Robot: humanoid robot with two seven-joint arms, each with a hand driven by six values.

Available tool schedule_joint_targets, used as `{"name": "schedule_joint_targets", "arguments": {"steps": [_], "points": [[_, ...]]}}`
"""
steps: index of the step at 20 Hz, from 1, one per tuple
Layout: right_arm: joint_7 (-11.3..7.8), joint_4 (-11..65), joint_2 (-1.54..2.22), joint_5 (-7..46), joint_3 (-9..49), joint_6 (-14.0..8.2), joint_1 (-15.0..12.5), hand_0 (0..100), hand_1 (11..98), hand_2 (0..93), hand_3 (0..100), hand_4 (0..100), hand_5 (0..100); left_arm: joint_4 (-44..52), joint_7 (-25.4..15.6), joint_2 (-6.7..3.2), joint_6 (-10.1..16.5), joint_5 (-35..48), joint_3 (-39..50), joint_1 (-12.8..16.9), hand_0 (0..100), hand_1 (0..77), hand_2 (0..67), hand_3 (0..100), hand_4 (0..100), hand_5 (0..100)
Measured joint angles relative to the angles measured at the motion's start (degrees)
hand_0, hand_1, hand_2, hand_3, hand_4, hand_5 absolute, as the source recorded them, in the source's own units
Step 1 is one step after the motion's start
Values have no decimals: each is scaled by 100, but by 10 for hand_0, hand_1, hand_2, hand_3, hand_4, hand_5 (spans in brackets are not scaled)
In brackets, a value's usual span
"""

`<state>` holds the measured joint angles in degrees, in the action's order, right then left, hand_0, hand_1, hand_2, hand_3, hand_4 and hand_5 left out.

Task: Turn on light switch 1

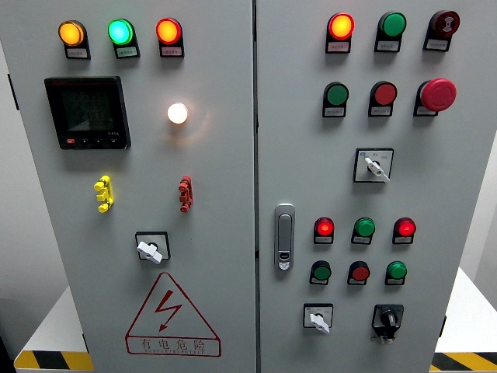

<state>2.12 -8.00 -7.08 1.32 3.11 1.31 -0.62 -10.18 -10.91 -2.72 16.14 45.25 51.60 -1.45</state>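
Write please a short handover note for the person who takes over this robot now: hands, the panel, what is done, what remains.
Hands: neither is in the head view.
Panel: cabinet door handle at centre. Left door: three top lamps lit, amber, green, red; white lamp glowing; rotary switch below.
Right door: more lamps, buttons and three selector switches.
Done: nothing visible. No readable label says which is switch 1.
Left: identify it and turn it on.

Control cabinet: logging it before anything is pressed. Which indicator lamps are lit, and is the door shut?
Top-left amber lamp: lit
Top-left green lamp: lit
Top-left red lamp: lit
White lamp: lit
Top-right red lamp: lit
Digital meter: dim
Door handle: flush, door shut
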Motion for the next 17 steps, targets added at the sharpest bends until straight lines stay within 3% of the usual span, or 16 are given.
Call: {"name": "schedule_joint_targets", "arguments": {"steps": [4,8,10,17], "points": [[-1,0,-2,0,5,-1,0,0,193,0,196,193,106,446,56,95,28,-970,-1728,22,0,0,96,23,151,248],[-2,0,1,0,5,-1,1,0,195,0,196,193,106,498,507,241,-60,-1704,-3282,67,0,0,71,0,40,121],[-2,0,4,0,5,-1,1,0,197,0,196,193,106,500,711,291,-66,-1880,-3616,75,0,0,41,0,0,4],[-2,0,-2,0,5,-1,1,0,198,0,197,193,105,506,854,342,-68,-1941,-3736,84,0,0,1,0,0,0]]}}
